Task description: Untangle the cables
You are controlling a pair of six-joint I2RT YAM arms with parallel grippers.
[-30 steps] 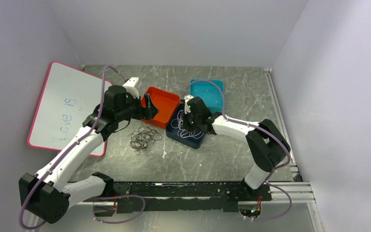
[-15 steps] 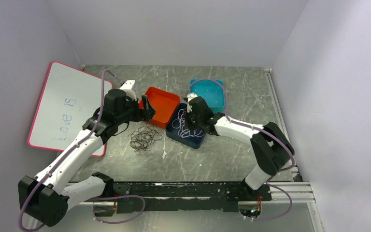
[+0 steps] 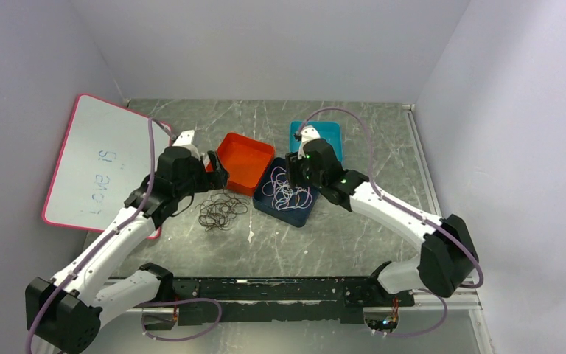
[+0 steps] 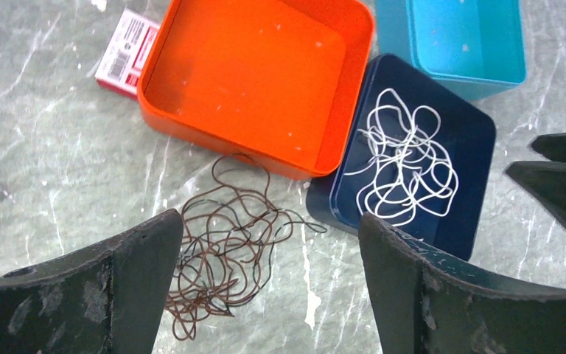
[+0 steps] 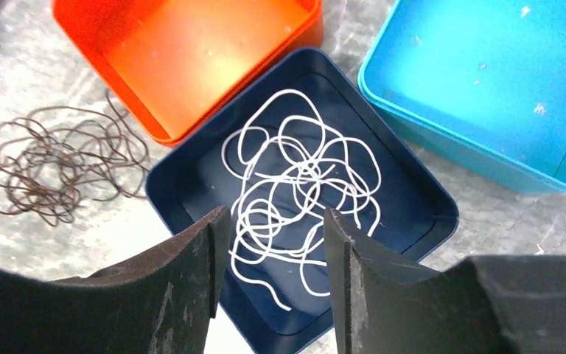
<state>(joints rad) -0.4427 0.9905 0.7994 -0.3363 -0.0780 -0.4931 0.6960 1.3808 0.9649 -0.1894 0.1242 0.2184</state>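
- Grippers: state?
- Both hold nothing. On the left gripper [image 4: 269, 225] the jaws stand wide apart. On the right gripper [image 5: 276, 217] they are apart too, with a narrower gap.
- Cables?
- The white cable [image 5: 302, 192] is a loose clump inside the navy tray [image 5: 409, 214], mid-counter. The dark cable [image 4: 225, 258] is a tangle on the bare counter [image 4: 44, 147], just left of that tray and on the near-edge side of the orange tray [image 4: 250, 74]. One loop runs up to the orange wall.
- Which arm for which?
- Left is nearer the dark tangle, which sits below and between that gripper's fingers, slightly toward the near edge. Right hangs over the navy tray, white clump straight beneath.
- Axis?
- Dark tangle is longish, near-left to far-right. The left jaws span roughly across it, so a straight drop looks workable. White clump is about round, no real axis.
- Risk?
- Can't tell whether the dark tangle is one strand or several. Pinching mid-pile would likely lift everything as one knot.
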